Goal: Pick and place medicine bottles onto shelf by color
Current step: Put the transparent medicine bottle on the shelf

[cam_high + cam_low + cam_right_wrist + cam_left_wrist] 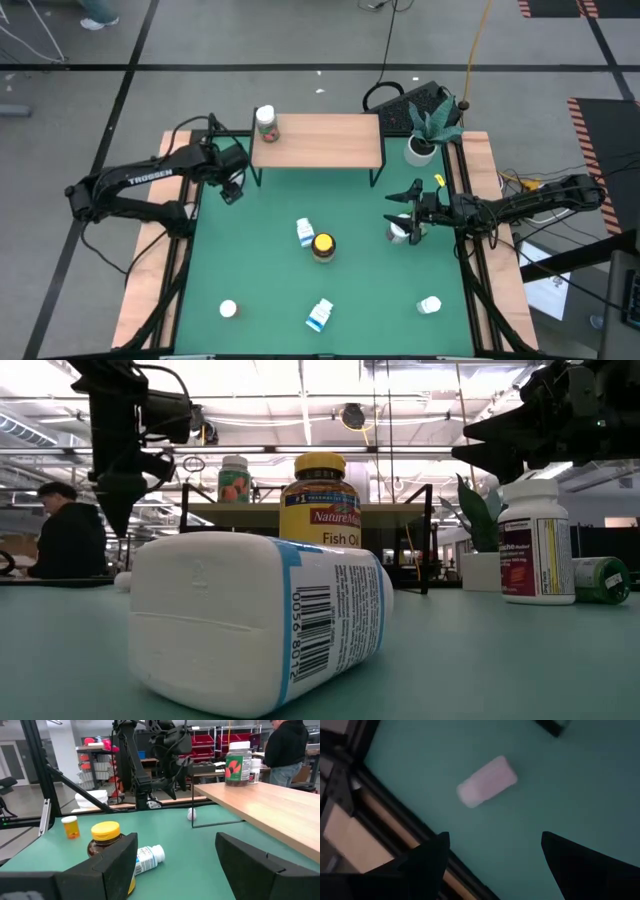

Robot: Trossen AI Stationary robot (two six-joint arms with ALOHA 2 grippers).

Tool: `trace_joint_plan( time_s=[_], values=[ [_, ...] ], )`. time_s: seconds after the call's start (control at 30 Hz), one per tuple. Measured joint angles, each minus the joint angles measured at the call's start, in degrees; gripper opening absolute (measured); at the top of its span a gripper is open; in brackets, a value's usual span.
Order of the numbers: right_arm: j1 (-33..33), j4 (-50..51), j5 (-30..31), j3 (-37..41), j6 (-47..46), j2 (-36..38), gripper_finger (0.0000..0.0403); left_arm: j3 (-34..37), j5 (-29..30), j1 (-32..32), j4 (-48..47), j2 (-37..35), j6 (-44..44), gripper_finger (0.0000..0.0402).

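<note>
The shelf (320, 140) stands at the far middle of the green mat, with two bottles (266, 122) upright on its left end. My left gripper (232, 188) hangs open by the shelf's left legs, pointing steeply down above a white bottle (487, 780) that lies on its side on the mat. My right gripper (402, 212) is open and level at the right, above and beside an upright white bottle (399, 232). An amber bottle with a yellow lid (323, 246) stands mid-mat, and a blue-labelled bottle (306, 232) lies beside it. More bottles sit near the front edge (320, 315).
A white plant pot (421, 150) stands by the shelf's right end. Wooden side boards (150, 280) run along both sides of the mat. Another white bottle (429, 305) lies at the near right and a white-capped one (228, 309) at the near left. A person (65, 540) is in the room beyond.
</note>
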State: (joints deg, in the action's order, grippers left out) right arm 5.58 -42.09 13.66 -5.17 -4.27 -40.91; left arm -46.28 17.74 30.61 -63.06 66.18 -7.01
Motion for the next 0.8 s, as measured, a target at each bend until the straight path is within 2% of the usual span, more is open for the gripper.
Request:
trace_joint_plan(
  time_s=[0.17,0.3,0.5,0.8],
  values=[
    [0.00,-0.02,0.01,0.00,0.00,0.02,0.0263,-0.56,3.52,1.20,-1.67,1.15,-6.86,0.0319],
    [0.00,-0.12,0.01,0.00,0.07,0.00,0.0263,-0.94,1.74,2.18,-1.82,0.76,-12.23,0.0319],
    [0.00,-0.66,0.01,0.00,-1.37,0.02,0.0263,-0.61,-1.78,3.56,-2.21,0.56,-29.47,0.0319],
    [0.00,-0.76,0.01,0.00,-3.04,0.02,0.0263,4.33,-2.28,3.92,1.52,0.56,-42.72,0.0319]
  ],
)
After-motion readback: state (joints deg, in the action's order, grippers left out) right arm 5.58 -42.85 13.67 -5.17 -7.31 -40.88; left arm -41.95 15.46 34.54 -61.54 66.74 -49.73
